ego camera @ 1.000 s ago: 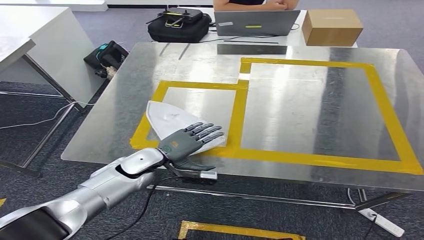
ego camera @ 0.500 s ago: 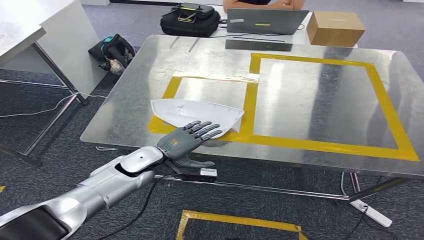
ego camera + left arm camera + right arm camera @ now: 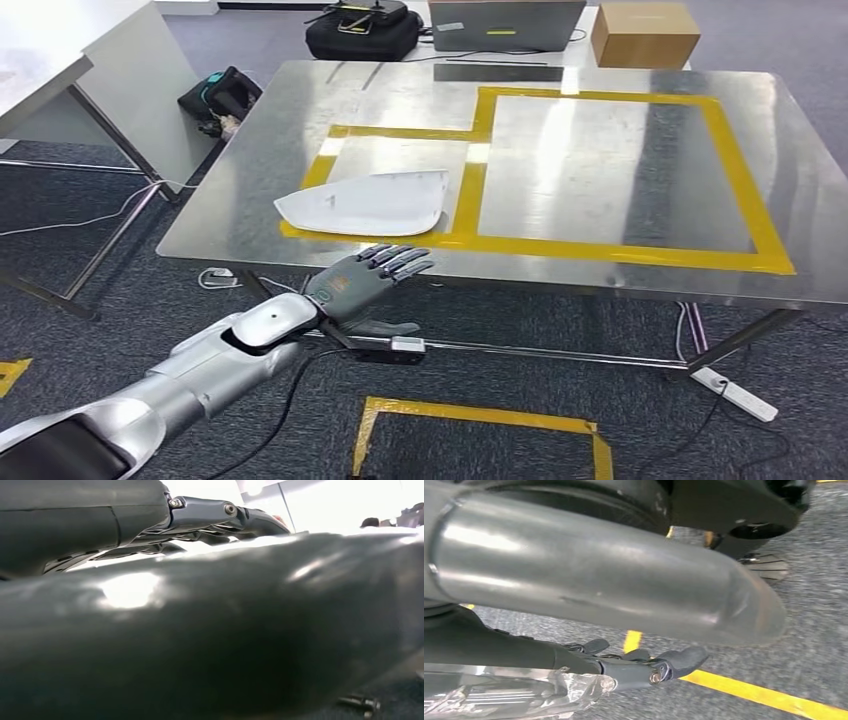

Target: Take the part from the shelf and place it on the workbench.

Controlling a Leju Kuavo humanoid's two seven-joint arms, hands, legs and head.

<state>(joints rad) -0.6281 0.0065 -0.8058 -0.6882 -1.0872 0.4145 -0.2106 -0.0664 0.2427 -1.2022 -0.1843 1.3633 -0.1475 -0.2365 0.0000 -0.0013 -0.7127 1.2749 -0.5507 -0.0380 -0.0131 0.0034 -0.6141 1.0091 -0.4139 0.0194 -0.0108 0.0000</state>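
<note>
— Look at the left hand point(image 3: 368, 280); fingers spread and flat, holding nothing, hanging just off the near edge of the workbench point(image 3: 620, 160).

— And the part point(image 3: 365, 203)?

— Just beyond the fingertips point(image 3: 405, 262), lying flat on the steel, its near edge across the yellow tape point(image 3: 600, 250) of the smaller marked box; hand and part are apart, not touching; I'd call the placing done.

— How would it handle if it had to be picked up again?

— White, thin, a shallow curved shell; my guess is moulded plastic, so light and fairly stiff, though it might flex at the narrow pointed end; smooth and probably slippery on that polished top; pushed from the side it would likely skate rather than lift.

— Where to take hold?

— I'd go for the wide blunt end, the one further to the hand's right; pinch across the rim there, where there is more edge to catch.

— The right hand point(image 3: 644, 667)?

— Down near the floor, dark fingers over grey carpet; it is open.
</note>
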